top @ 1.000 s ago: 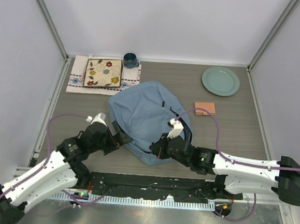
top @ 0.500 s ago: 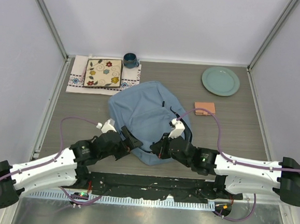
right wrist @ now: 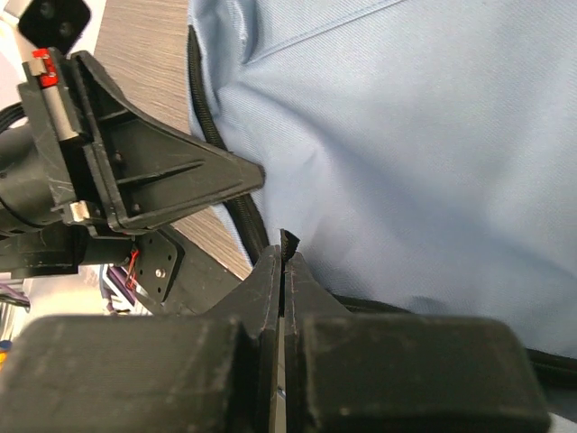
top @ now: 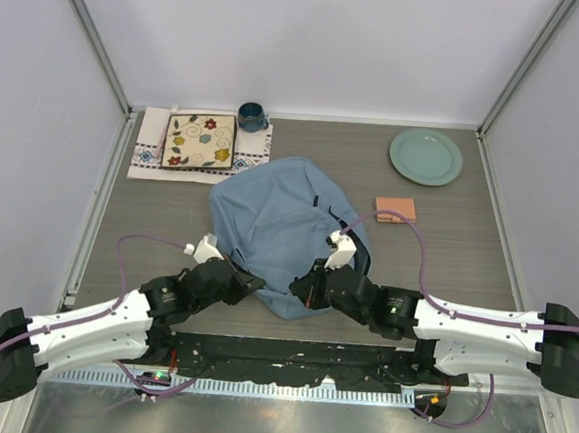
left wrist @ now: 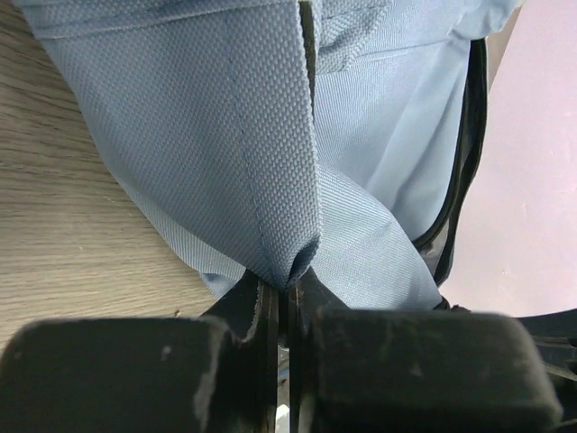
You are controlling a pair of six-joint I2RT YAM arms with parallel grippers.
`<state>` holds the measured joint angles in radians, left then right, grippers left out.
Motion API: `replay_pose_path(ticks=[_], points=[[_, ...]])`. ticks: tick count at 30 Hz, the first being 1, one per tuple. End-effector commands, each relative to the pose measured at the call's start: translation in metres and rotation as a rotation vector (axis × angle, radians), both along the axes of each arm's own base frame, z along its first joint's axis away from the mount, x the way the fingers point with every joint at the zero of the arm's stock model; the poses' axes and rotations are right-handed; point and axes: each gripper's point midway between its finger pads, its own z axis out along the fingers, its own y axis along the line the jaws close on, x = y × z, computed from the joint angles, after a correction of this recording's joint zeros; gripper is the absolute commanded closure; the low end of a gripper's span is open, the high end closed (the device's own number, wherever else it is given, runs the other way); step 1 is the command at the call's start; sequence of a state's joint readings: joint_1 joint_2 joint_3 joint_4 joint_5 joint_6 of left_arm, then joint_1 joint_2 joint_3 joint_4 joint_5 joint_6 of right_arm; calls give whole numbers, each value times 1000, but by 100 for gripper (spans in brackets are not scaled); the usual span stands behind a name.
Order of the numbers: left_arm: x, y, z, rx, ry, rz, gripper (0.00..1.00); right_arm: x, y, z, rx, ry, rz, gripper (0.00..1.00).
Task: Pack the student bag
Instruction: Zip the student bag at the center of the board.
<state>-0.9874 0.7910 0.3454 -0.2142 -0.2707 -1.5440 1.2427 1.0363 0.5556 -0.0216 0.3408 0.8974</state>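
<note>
The student bag [top: 279, 216] lies slumped in the middle of the worktop [top: 170, 207], its near edge towards the arms. The left jaws are clenched on a thin fold of its blue cloth. The right jaws, just beside them, pinch the dark zipper line [right wrist: 198, 90] at the same edge. The likely trouble is slip — a pull apart could tug that small pleat free, or drag the whole soft bag across the worktop instead of opening it — nothing weighs it down.
</note>
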Motion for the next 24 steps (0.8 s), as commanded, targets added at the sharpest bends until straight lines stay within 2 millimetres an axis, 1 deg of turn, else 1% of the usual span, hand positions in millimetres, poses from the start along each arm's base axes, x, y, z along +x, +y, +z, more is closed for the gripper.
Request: replay_pose_path(ticks=[1,2,4,5,6,7,8,10,11,12,13,15,16,18,19,21,22,23,24], points=[[4,27,-7,56,-42,79,100,7,-11,13,25,-28,-62,99],[3,31,-3,49,-58,84,100,8,-16,10,10,-31,-81,99],[1,48,-11,106,-61,107,100,10,-24,12,8,-42,-104,99],[1,53,-5,94,-82,113,100,10,-30,12,3,-45,-114,99],[-3,61,-11,132,-74,108,100,12,-35,13,-1,-53,-132,99],[-3,67,-11,151,-83,112,100,12,-39,13,-4,-57,-138,99],[-7,74,-16,184,-72,107,100,12,-45,13,-6,-58,-148,99],[-7,81,-12,200,-86,104,100,13,-51,13,-9,-64,-162,99],[-10,87,-15,228,-77,100,100,12,-54,11,-10,-63,-167,99],[-10,90,-14,241,-77,102,100,11,-56,13,-1,-63,-167,99],[-9,91,-9,249,-84,98,100,11,-56,12,3,-62,-168,99],[-10,101,-10,316,-82,94,100,10,-58,9,-2,-56,-166,99],[-8,101,0,319,-93,97,100,9,-58,8,-4,-52,-164,99],[-7,106,5,361,-105,81,98,8,-58,6,-3,-45,-159,99],[-5,104,10,365,-108,72,83,6,-56,6,3,-41,-146,99],[-6,98,15,372,-108,27,61,4,-51,6,19,-37,-130,99],[-5,92,24,362,-113,6,33,4,-49,5,20,-35,-121,99],[-4,88,31,349,-122,-9,29,1,-43,7,37,-29,-102,99],[-7,82,36,337,-118,-43,27,1,-41,9,45,-27,-95,99]])
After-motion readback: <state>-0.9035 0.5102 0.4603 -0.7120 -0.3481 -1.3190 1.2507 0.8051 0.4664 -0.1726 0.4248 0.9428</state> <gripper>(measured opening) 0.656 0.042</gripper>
